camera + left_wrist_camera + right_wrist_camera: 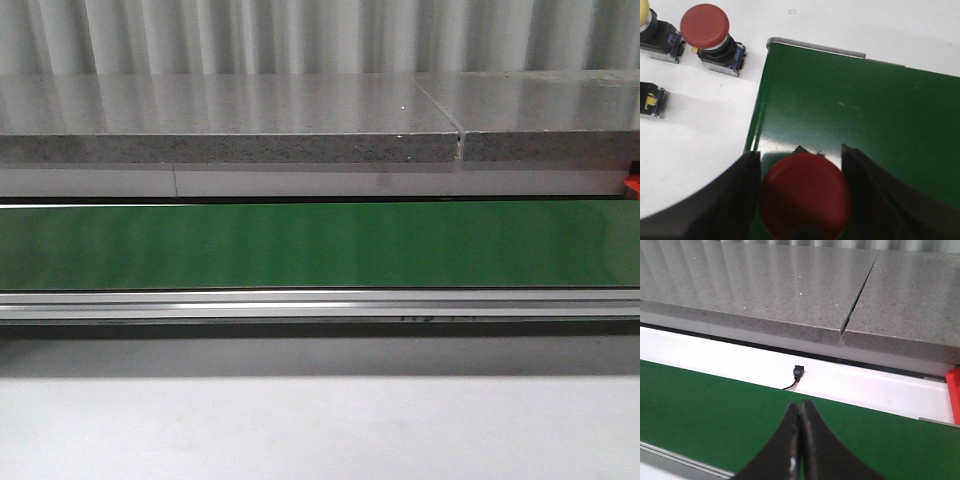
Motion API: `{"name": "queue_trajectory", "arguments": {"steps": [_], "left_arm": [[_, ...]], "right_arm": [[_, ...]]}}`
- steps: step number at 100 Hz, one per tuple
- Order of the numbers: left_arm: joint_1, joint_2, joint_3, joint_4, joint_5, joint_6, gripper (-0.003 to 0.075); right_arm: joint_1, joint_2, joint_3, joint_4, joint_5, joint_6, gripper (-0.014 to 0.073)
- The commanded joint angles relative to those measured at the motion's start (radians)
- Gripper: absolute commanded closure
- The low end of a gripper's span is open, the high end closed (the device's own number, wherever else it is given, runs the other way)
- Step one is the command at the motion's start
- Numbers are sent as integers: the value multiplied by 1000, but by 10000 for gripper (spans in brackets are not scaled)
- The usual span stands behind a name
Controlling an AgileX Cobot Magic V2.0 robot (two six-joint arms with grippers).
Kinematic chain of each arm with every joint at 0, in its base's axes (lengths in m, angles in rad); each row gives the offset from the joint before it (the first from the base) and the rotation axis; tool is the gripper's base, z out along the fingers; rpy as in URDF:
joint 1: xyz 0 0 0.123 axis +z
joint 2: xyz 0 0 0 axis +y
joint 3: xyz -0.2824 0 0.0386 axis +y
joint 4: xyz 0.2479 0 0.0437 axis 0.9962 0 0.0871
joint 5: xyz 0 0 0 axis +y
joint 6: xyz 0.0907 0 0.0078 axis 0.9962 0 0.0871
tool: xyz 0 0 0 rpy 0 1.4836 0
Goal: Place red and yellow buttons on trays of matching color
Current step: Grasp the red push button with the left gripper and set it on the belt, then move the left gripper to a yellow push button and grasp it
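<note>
Only the left wrist view shows the left end effector (802, 200) clamped on a red button (805, 196); the right end effector's (801, 450) fingers are together.

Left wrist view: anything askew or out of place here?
Nothing looks damaged or spilled. The left gripper holds a red button over the green belt; another red button stands upright on the white surface beside it.

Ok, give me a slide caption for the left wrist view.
Left gripper holds a red button over the green belt; spare buttons wait nearby.
</note>
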Motion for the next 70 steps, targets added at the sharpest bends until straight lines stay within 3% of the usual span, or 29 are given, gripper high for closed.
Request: {"name": "queue_trajectory", "arguments": {"steps": [1,8,35,70], "left_arm": [[-6,-29,-21,-28,-47,6,155],[-6,-29,-21,-35,-57,6,111],[-6,-57,-99,-35,-49,6,115],[42,-93,-221,44,83,-9,114]], "right_arm": [[1,-2,-24,30,-28,-5,662],[1,-2,-24,30,-28,-5,662],[1,-2,-24,30,-28,-5,662],[1,-2,-24,30,-26,-5,662]]}}
